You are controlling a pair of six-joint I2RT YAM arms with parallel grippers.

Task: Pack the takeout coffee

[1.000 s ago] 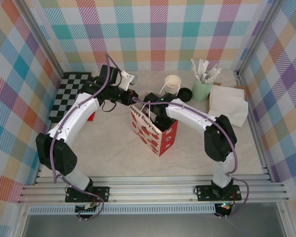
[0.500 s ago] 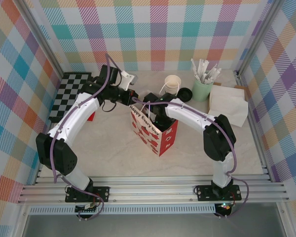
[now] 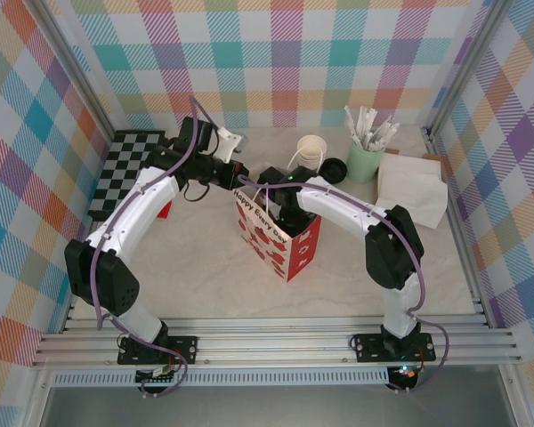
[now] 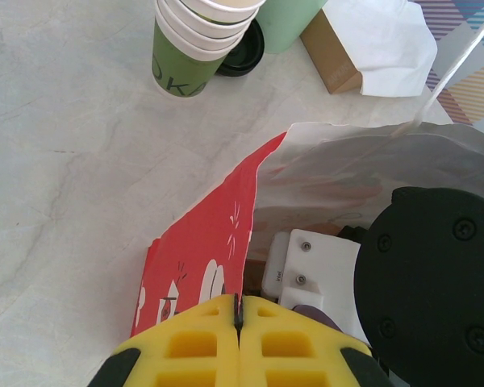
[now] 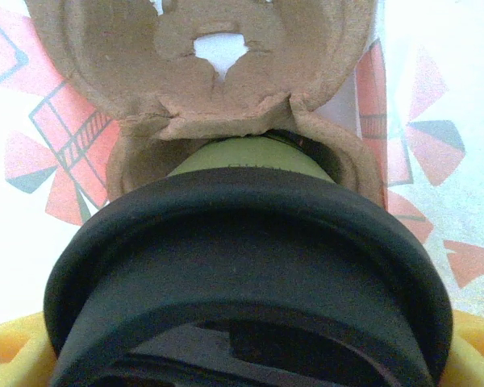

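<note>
The red-and-white gift bag (image 3: 276, 242) is standing upright near the middle of the marble-look table (image 3: 191, 262), its mouth open. The left gripper (image 4: 238, 313) is pinching the bag's red rim, its yellow fingers (image 4: 189, 347) pressed together with the paper edge caught between them. The right gripper (image 5: 246, 348) is reaching down into the bag from the other side and is grasping the takeout coffee (image 5: 250, 266): yellow pads (image 5: 8, 348) are showing at either side of the cup's black lid. The cup's green side is sitting at the opening of a brown pulp cup carrier (image 5: 218, 81), which is lying inside the bag against the printed wall; whether the cup's base is resting in the carrier cannot be told.

Beyond the bag, a stack of green paper cups (image 4: 185, 44) is standing on the table with a loose black lid (image 4: 246, 55) lying just beside it. A mint tumbler (image 3: 365, 162) of white wrapped sticks (image 3: 370, 126) is standing next to that lid, and a brown cardboard box (image 4: 327, 58) with white napkins (image 3: 414, 189) is lying to its right. A checkerboard mat (image 3: 125, 169) is lying at the far left.
</note>
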